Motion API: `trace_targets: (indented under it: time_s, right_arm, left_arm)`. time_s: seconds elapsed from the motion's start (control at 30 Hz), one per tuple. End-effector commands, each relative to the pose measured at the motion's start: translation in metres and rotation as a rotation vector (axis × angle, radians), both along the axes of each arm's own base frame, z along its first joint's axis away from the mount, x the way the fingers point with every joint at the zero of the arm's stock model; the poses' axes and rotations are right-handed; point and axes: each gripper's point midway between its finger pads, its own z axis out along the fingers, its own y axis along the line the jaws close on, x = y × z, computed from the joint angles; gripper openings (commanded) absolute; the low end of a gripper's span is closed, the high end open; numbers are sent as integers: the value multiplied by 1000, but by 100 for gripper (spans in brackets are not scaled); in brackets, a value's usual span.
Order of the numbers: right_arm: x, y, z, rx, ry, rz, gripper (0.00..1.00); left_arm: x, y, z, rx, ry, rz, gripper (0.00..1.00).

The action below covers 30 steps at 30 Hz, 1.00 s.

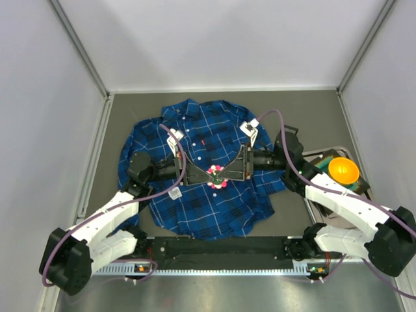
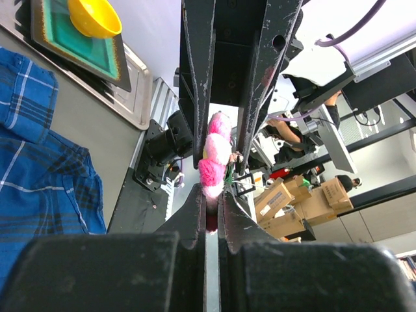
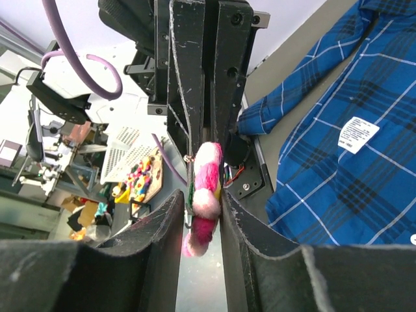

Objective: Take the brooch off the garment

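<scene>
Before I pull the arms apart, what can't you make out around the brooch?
Whether the brooch pin is through the garment: top view too small, wrist views blocked by fingers.
Whether the shut left gripper pinches cloth with the brooch: its own fingers hide it, left wrist view.
Print on the white tag: too small, right wrist view.

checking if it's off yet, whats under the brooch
The brooch sits over the blue plaid garment, pinched by the left claw and right claw. Whether its pin is in the cloth is hidden by them.
</scene>
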Motion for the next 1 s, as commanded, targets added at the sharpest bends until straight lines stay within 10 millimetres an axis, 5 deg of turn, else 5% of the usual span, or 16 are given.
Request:
trace_targets:
  time_s: [0.0, 0.53, 0.97]
  right_arm:
    - [-3, -6, 17, 54, -66, 0, 27]
    - [-2, -1, 14, 57, -51, 38, 14]
    - [-6, 3, 10, 49, -45, 72, 15]
  left_arm:
    - [-4, 1, 24, -44, -96, -12, 0]
    - [-4, -1, 27, -63, -79, -24, 0]
    - [-3, -1, 26, -61, -76, -19, 0]
